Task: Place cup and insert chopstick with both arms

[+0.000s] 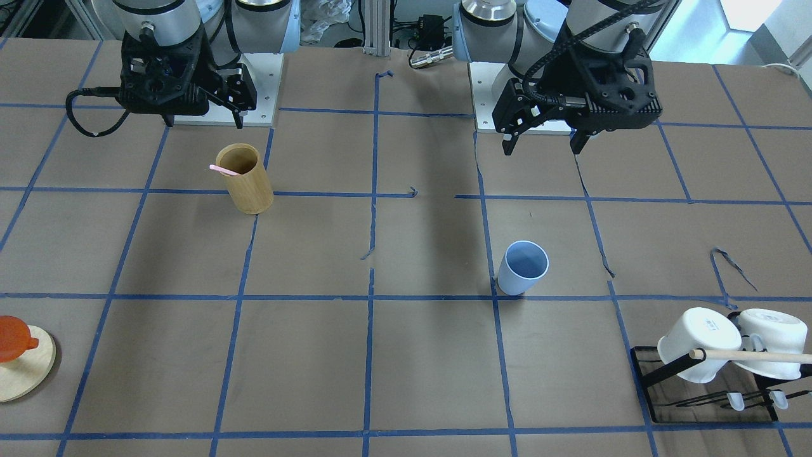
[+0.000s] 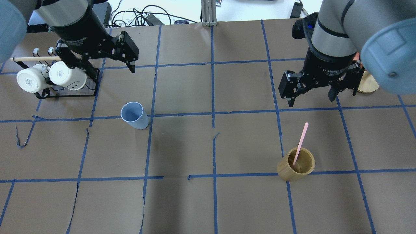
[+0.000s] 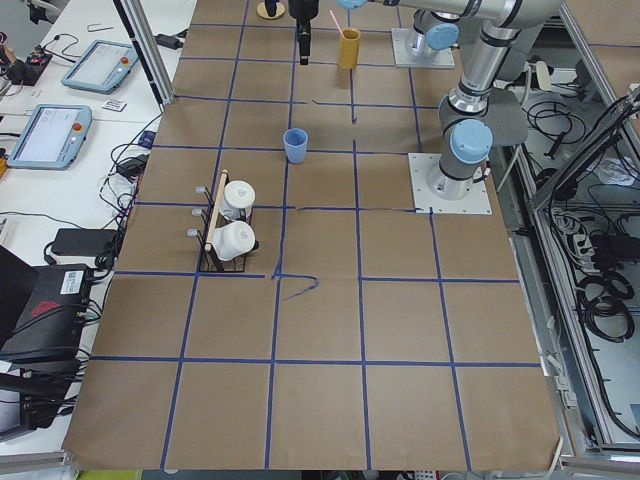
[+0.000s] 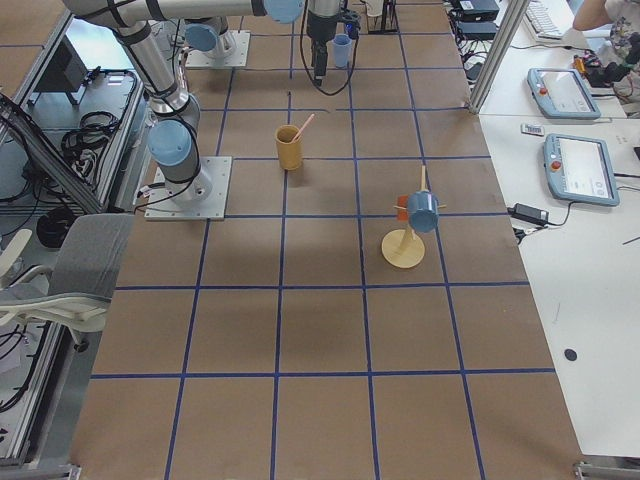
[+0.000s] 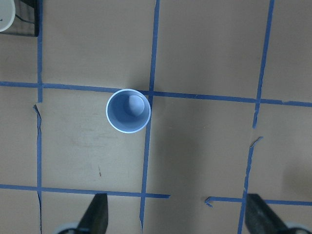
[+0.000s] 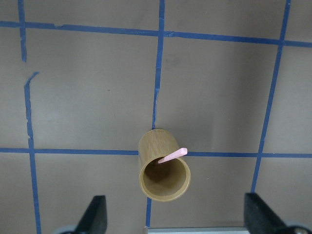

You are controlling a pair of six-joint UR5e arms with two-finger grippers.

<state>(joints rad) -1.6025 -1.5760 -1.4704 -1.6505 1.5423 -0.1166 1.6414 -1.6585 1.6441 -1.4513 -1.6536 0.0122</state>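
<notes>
The left gripper hangs pointing straight down, high and near the cup, jaws spread and empty, while the right gripper hangs likewise, well apart from that cup.

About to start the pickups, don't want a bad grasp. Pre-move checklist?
1. left gripper open and empty: ok.
2. right gripper open and empty: ok.
3. cup upright, nothing inside: ok.
4. chopstick reachable, leaning in the bamboo holder with its top end above the rim: ok.
5. left gripper centred over cup: not ok, the wrist view shows the cup off the fingers' midline.
6. mug rack apart from cup: ok.
</notes>
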